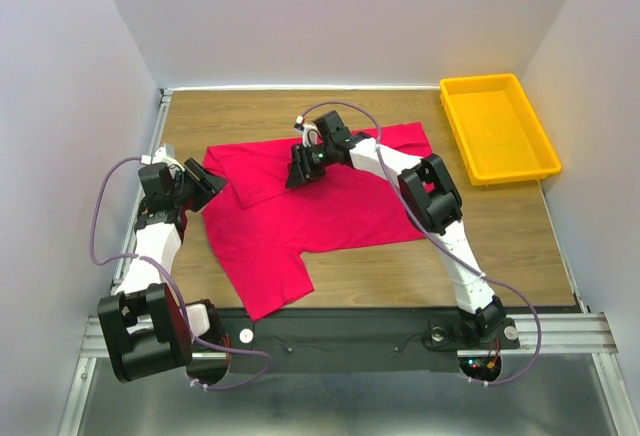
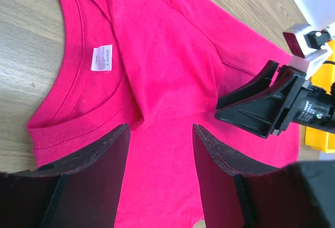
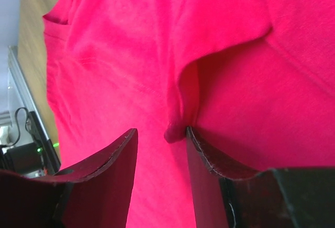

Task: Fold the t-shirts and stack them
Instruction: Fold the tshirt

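We pick up from overhead with the crimson t-shirt (image 1: 330,211) lying in the middle of the wooden table (image 1: 500,246), one sleeve (image 1: 268,291) poking out toward 6 o'clock and a flap (image 1: 250,171) turned over on the 10 o'clock side. The yellow tray (image 1: 497,128) sits apart at 2 o'clock, off the cloth. From up here both arms are at the shirt, one at its 9 o'clock edge and one over its upper middle, but we cannot read the jaws at all. The wrist cameras can. The left gripper (image 2: 160,134) has its two dark fingers (image 2: 99,170) standing apart, with nothing pinched between them and only flat red fabric showing through the gap. This view gives us what the overhead cannot: the ribbed collar (image 2: 78,87) at 10 o'clock with the small white neck label (image 2: 101,58) inside it. The other arm's black jaw reaches in over the cloth at 3 o'clock, and a sliver of yellow shows behind it. Whether the left fingertips touch the shirt, we cannot tell. The right gripper (image 3: 160,134) is also spread and clamped on nothing. Right here is the detail only this camera catches: a folded edge of the shirt runs down from 2 o'clock and ends in a small pucker (image 3: 172,132) just against the inner face of the finger on the 3 o'clock side.
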Available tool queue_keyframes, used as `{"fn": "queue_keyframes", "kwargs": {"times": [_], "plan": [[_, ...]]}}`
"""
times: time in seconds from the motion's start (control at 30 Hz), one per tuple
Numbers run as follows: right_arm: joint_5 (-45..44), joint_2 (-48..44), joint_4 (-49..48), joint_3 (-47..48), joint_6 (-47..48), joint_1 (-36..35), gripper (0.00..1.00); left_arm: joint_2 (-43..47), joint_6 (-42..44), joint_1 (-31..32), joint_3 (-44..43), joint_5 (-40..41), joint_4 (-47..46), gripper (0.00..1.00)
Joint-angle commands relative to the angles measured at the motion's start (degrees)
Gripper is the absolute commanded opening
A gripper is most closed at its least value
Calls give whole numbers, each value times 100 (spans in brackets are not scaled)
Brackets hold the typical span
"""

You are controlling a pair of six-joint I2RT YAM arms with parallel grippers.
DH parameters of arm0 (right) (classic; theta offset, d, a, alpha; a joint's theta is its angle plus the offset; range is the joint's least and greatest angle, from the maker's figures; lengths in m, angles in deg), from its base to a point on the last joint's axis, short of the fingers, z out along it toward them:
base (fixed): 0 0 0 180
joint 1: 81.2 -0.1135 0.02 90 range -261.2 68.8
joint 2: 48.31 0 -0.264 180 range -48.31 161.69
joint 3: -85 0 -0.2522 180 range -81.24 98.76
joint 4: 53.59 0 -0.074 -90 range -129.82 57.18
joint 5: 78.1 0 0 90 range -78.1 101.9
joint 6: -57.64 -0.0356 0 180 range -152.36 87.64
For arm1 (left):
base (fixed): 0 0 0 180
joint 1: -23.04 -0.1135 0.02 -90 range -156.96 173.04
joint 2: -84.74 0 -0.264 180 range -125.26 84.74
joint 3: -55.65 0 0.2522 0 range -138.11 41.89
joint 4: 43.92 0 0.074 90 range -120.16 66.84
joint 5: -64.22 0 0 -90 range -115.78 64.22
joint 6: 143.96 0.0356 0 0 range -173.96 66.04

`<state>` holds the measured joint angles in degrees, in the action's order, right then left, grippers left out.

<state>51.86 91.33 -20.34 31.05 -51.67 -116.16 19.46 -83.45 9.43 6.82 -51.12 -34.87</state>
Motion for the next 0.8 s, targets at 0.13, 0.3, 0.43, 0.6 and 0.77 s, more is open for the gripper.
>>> {"fn": "queue_keyframes", "kwargs": {"times": [0.13,0.3,0.43,0.6,0.77], "plan": [[-287,29,-76,197,-64,-46,43,287,-30,-28,158,-102,-144,62],[-437,-6,-76,135,-55,-46,28,270,-30,-28,167,-102,-144,62],[-367,-94,-76,92,-82,-46,12,279,-30,-28,211,-120,-153,62],[-174,-340,-85,-102,-169,-46,0,279,-39,-28,255,-137,-179,62],[90,-516,-138,-356,-459,-46,1,252,-56,-28,281,-164,-214,62]]}}
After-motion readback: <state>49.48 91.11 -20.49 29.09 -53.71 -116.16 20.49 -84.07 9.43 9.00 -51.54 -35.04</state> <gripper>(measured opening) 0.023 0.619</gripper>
